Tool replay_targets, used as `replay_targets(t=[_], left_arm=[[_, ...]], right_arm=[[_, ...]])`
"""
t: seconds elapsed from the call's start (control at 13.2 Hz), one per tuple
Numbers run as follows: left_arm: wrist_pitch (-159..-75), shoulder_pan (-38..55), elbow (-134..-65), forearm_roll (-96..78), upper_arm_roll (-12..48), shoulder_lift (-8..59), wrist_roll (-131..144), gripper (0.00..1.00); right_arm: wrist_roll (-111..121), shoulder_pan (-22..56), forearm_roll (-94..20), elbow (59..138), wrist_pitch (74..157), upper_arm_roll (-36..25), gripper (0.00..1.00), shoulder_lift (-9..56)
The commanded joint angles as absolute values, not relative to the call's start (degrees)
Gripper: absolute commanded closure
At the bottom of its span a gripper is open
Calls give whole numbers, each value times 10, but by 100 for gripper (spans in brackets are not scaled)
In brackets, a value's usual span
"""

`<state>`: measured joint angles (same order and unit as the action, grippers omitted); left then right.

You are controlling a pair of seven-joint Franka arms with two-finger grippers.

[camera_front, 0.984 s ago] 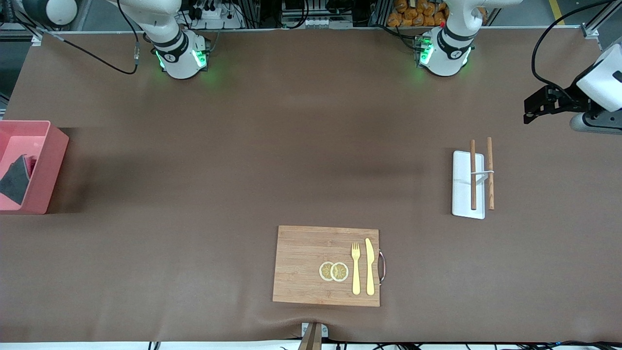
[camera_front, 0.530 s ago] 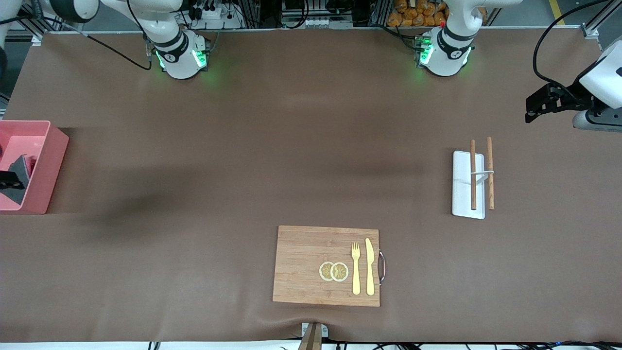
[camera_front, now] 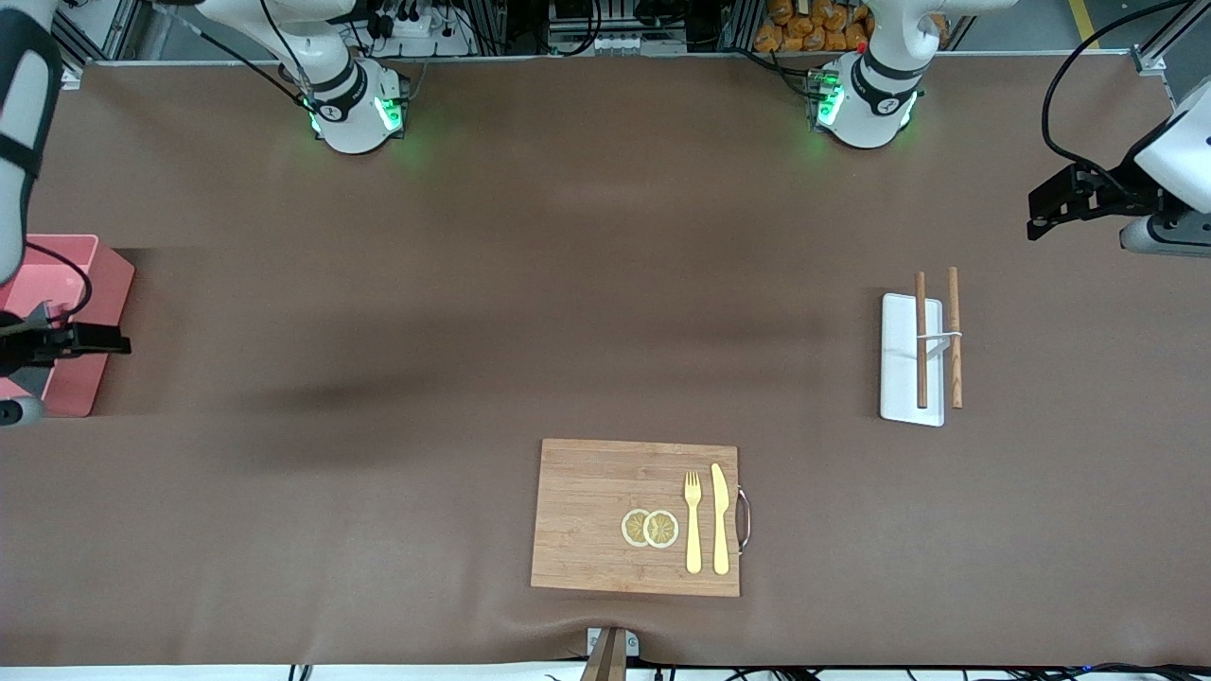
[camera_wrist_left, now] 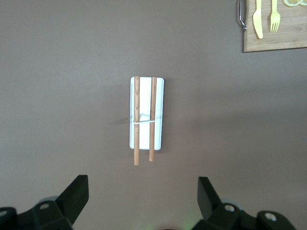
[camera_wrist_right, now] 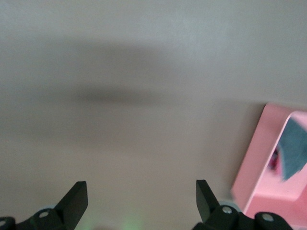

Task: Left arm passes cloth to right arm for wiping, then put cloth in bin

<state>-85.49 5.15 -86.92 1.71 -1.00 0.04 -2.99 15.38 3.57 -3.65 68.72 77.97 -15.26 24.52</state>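
Swinging in since a second ago, the right gripper now hangs, jaws apart and empty, over the bin's wall nearest the cutting board. Inside the bin lies the cloth, grey face showing. Well away, the left gripper waits open above the white tray.

The right claw hides the bin's inside; cloth cut off.
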Motion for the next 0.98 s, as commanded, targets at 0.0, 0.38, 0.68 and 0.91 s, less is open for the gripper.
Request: replay_targets(t=[0.0, 0.38, 0.68, 0.91], left_arm=[[-852, 49, -865, 30, -8, -4, -39, 0], [-852, 49, -865, 30, -8, -3, -38, 0], [-852, 48, -865, 30, -8, -4, -39, 0], [-852, 49, -865, 30, -8, -3, -38, 0]], right_arm=[[28, 11, -41, 784, 763, -85, 0, 125], [25, -48, -34, 866, 773, -34, 0, 5], [27, -50, -28, 929, 814, -24, 0, -52], [18, -47, -8, 916, 845, 14, 0, -50]])
